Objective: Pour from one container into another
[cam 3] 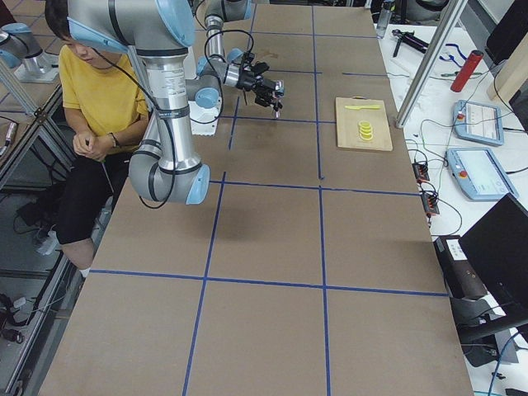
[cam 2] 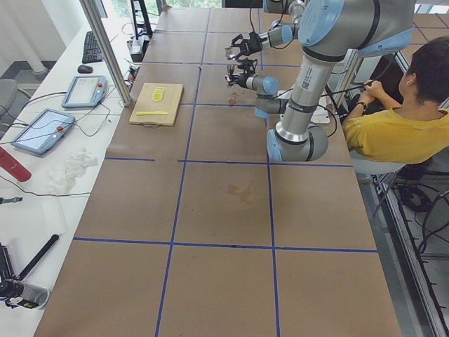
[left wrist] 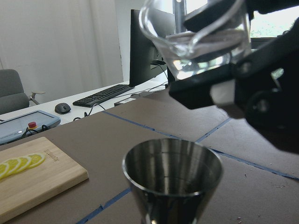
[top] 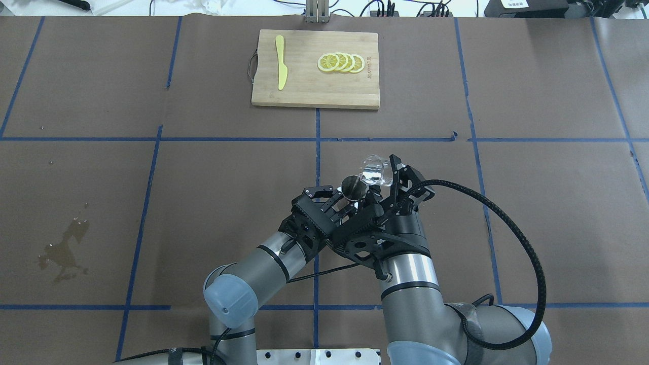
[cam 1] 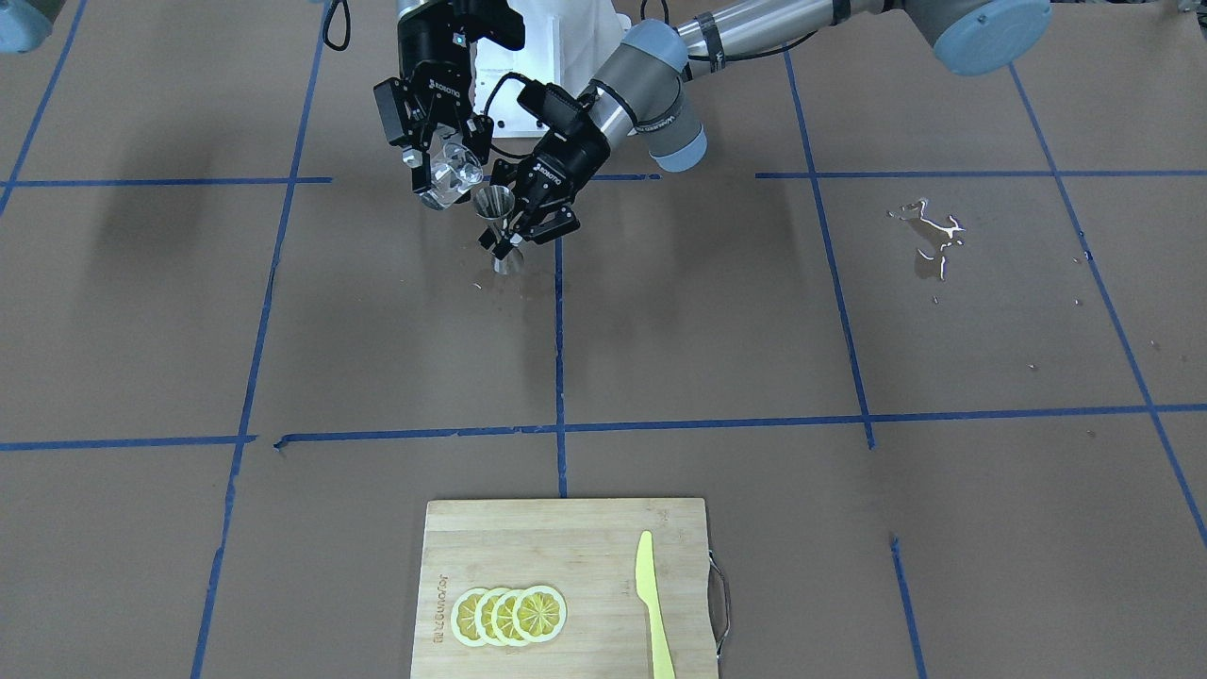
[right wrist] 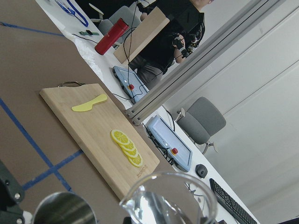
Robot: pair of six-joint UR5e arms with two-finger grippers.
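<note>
Right pincer (cam 1: 445, 156), upper centre of the front view: clamped on the small clear round-bodied glass cup (cam 1: 454, 179), held in the air and tipped towards the other arm. Left-wrist view shows clear liquid pooled at the low side of the cup, lip still pointing up.

Left pincer (cam 1: 514, 231), just right of it in the same view: fingers closed on the narrow waist of the shiny steel hourglass jigger (cam 1: 494, 209), which is upright with its mouth open. Its foot hangs clear above the brown paper-covered table (cam 1: 707, 321). Inside looks dry from the wrist view, though the steel glare makes that uncertain.

From overhead the cup rim sits at the edge of the jigger mouth, not squarely over it.

Risks, as I judge them:
- Stream misses or clips the rim, since the mouth is small and the lip is off-centre. Wet specks (cam 1: 478, 283) already lie below the jigger's foot, and a spilled puddle (cam 1: 929, 236) shows at upper right.
- Tipping too fast floods the small cone.
- Smooth glass could slip in the pincer as the tilt grows.

Wooden cutting board (cam 1: 566, 528) with lemon slices (cam 1: 509, 615) and a yellow knife (cam 1: 651, 604) lies well clear, bottom centre.
</note>
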